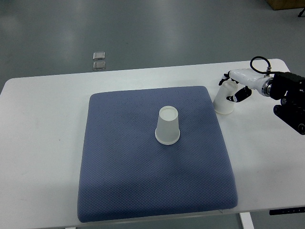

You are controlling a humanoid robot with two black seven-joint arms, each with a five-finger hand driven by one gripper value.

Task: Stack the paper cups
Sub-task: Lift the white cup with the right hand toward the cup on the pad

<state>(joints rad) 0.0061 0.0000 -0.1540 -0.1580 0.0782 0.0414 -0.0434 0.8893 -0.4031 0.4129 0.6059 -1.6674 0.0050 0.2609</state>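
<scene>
Right robot hand [234,88] grips a paper cup [223,102] upside down on the white desk [43,124], just off the blue mat's [143,186] rt edge; 2nd cup [167,125] inverted mid-mat.

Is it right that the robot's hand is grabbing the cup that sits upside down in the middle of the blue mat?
Not quite. The right hand is grabbing a second paper cup that stands on the white table, just off the blue mat. The upside-down cup in the mat's middle stands alone, untouched. The top view shows this.
</scene>
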